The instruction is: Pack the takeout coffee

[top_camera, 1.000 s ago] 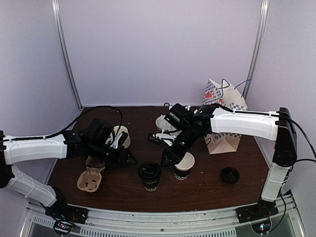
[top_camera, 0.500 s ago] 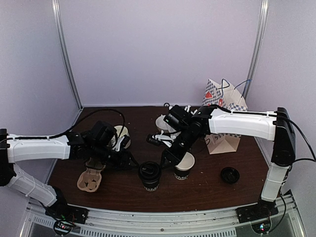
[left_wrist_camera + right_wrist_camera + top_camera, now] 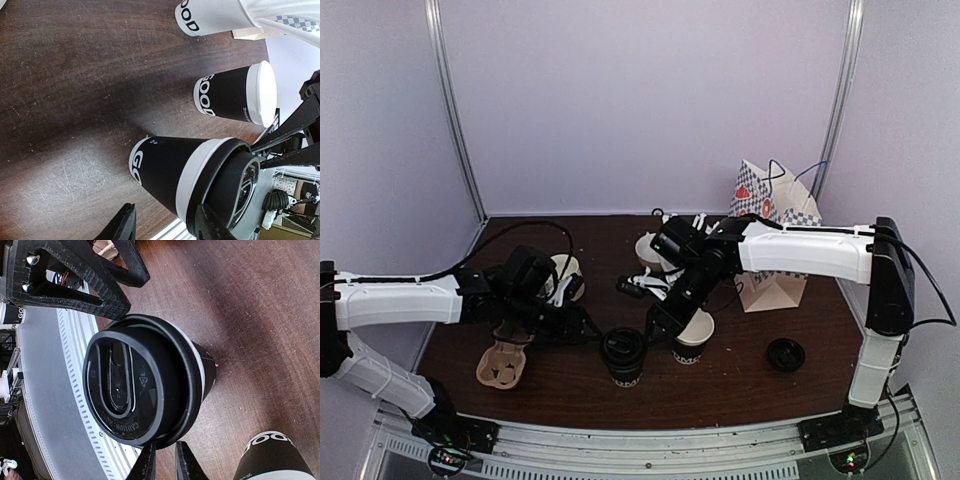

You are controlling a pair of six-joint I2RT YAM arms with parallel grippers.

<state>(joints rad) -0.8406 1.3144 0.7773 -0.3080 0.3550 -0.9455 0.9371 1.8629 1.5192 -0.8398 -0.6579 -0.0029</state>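
1. Standing upright near the front edge of the table (image 3: 740, 395), the lidded cup (image 3: 622, 355) sits between the two grippers. The open cup (image 3: 692, 338) is just to its right.
2. The left gripper (image 3: 165, 220) has its jaws spread and holds nothing. Its tips are just beside the lidded cup's left side and not yet around it.
3. The right gripper (image 3: 164, 462) has its fingers drawn close with only a slim gap, right at the lid's rim. I cannot tell whether they nip the rim or merely sit beside it.
4. The step in hand looks like pressing the lid down onto the cup bound for the carrier (image 3: 502, 362), which lies well to the left.
5. To take the cup afterwards, slide the spread jaws level around the cup's wall, below the lid.
6. Centre the cup between the jaws, then close gently, since paper walls give.
7. Move the right gripper clear of the lid before any lift. Otherwise the lid may pop off, or the cup may tip against the open cup.
8. Keep the cup upright on the way to the carrier.
9. A loose lid (image 3: 785, 354) lies well apart on the right, and the open cup has no lid yet.
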